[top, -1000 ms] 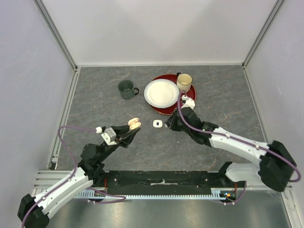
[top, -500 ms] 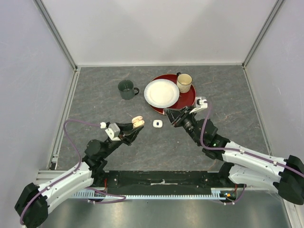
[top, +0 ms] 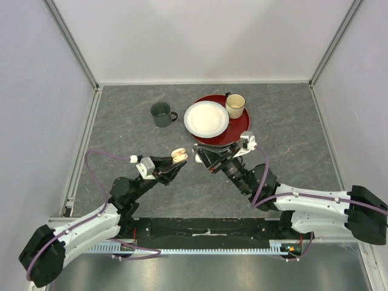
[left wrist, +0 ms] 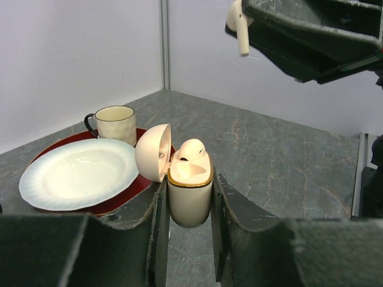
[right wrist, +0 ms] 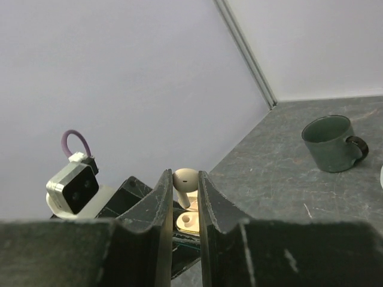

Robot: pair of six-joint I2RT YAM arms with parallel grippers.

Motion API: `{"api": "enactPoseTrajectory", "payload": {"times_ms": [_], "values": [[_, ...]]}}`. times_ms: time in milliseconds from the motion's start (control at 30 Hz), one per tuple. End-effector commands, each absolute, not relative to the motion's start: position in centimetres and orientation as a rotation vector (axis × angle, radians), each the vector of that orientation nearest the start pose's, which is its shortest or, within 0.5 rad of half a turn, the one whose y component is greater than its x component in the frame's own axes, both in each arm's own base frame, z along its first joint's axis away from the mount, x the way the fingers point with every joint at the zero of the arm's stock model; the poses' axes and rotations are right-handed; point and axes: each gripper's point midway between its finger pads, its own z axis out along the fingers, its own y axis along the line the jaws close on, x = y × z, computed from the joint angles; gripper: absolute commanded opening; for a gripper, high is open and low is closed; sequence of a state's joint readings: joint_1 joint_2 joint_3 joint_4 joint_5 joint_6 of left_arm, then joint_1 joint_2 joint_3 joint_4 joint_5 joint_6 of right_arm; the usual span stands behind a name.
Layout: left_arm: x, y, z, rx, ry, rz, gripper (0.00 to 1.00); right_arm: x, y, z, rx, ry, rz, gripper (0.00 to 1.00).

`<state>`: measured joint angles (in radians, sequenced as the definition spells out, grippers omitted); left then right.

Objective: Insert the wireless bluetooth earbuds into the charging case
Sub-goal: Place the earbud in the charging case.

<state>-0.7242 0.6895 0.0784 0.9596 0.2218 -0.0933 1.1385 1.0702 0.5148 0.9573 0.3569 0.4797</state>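
Note:
My left gripper [top: 176,159] is shut on the cream charging case [left wrist: 190,191] and holds it upright above the table. Its lid [left wrist: 152,152] is open, and one pale earbud [left wrist: 192,149] sits in a slot. My right gripper [top: 198,155] is shut on a white earbud [right wrist: 184,181], stem down, just above and beside the open case [right wrist: 189,222]. The left wrist view shows this earbud [left wrist: 239,25] at the top, up and to the right of the case. No other earbuds are clearly in view.
A dark green mug [top: 162,113] stands at the back left. A white plate [top: 206,118] and a cream mug [top: 235,105] rest on a red plate [top: 241,128] just behind the grippers. Metal rails edge the table.
My right gripper rose from the table, then swung left with the earbud until it hung over the case. My left gripper shifted the case slightly right. The small white item on the table is now partly covered.

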Motion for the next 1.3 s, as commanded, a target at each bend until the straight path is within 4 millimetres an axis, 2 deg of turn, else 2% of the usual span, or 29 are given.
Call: {"api": "enactPoseTrajectory", "payload": {"times_ms": [0, 500, 767, 1067, 1267], "values": [[18.4, -23.0, 26.8, 0.591, 0.994, -0.876, 0.02, 18.1, 33.2, 34.9, -0.127, 1.178, 1.261, 0.0], [17.6, -23.3, 27.3, 0.634, 0.934, -0.878, 0.02, 16.6, 36.5, 34.1, -0.189, 1.187, 1.322, 0.0], [17.4, -23.4, 27.6, 0.644, 0.921, -0.885, 0.02, 16.6, 38.1, 32.9, -0.204, 1.222, 1.302, 0.0], [17.2, -23.3, 28.0, 0.638, 0.908, -0.895, 0.02, 17.4, 37.6, 31.5, -0.162, 1.24, 1.239, 0.0], [17.0, -23.2, 28.6, 0.638, 0.892, -0.899, 0.02, 17.6, 37.4, 31.4, -0.144, 1.235, 1.232, 0.0]]}}
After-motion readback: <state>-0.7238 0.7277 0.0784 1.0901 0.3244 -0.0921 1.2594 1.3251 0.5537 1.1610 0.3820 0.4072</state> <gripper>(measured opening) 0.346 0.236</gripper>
